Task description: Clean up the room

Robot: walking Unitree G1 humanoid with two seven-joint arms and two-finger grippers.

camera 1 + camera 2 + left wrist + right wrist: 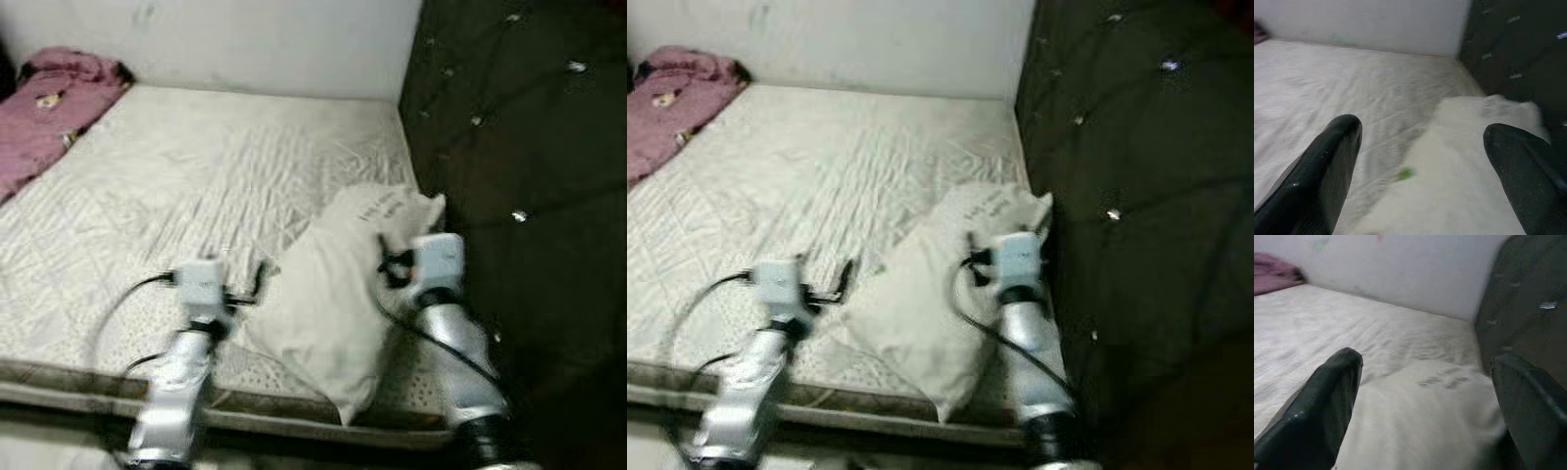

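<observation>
Left eye view: white pillow (338, 294) lies on bed (176, 186) by dark headboard (529, 196), pink blanket (49, 108) at far corner.
Left wrist view: left end effector (1422, 161) open, over pillow edge.
Right wrist view: right end effector (1425, 401) open above pillow.

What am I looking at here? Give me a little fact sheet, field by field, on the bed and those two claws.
Bed: mattress with a pale quilted cover, set against a light wall
Pillow: white pillow lying at the near edge, beside the dark tufted headboard
Pink bedding: bundle at the far left corner
Left claw: open, at the pillow's left edge
Right claw: open, over the pillow
Holding anything: no, both claws are empty
</observation>
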